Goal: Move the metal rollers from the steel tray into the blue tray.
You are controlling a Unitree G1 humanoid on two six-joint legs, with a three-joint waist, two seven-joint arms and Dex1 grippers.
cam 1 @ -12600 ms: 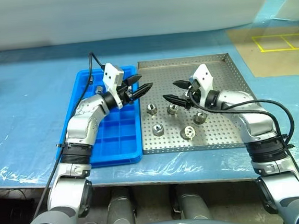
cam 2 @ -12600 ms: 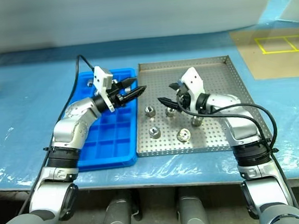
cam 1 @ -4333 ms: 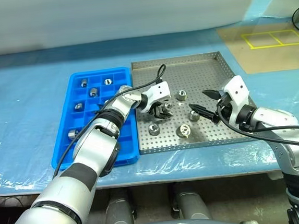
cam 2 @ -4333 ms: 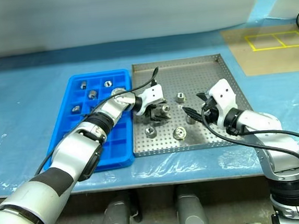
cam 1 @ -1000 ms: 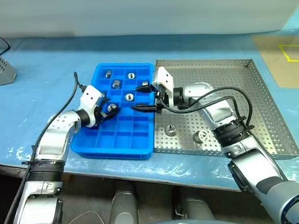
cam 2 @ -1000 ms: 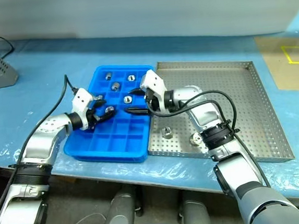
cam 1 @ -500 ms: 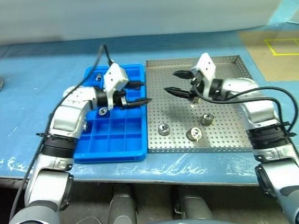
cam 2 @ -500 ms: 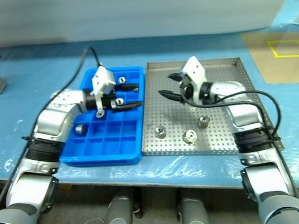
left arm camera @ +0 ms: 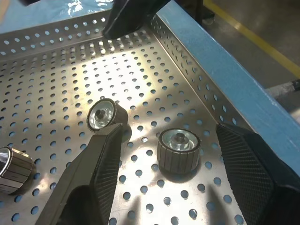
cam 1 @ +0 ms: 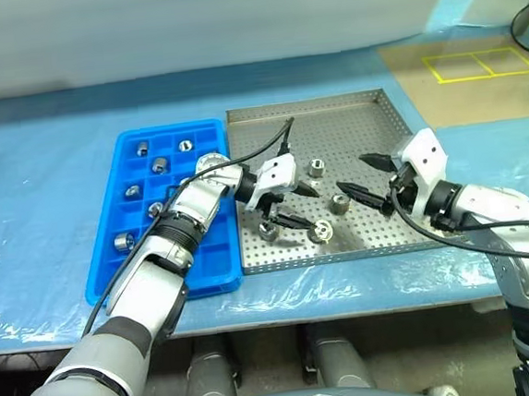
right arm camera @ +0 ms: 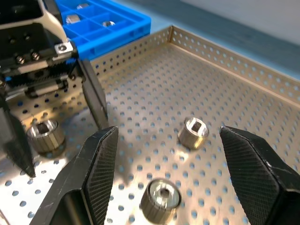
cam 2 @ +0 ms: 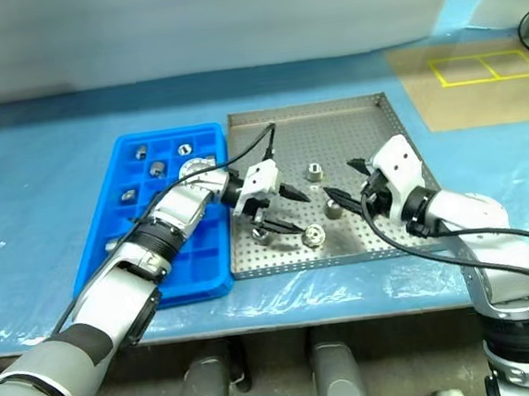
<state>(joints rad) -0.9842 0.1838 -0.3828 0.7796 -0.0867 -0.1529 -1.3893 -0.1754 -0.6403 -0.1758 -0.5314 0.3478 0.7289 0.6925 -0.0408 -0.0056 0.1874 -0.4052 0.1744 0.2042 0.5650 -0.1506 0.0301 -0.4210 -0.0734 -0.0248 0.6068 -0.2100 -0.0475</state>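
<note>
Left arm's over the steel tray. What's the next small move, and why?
Probably lower the left gripper and close on the metal roller sitting between its open jaws. That roller lies free on the steel tray. Another roller sits close behind one finger, so a centred descent looks safest.

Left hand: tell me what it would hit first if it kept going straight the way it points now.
Probably the roller lying between the open fingers of the left hand, on the steel tray; depth is unclear.
</note>
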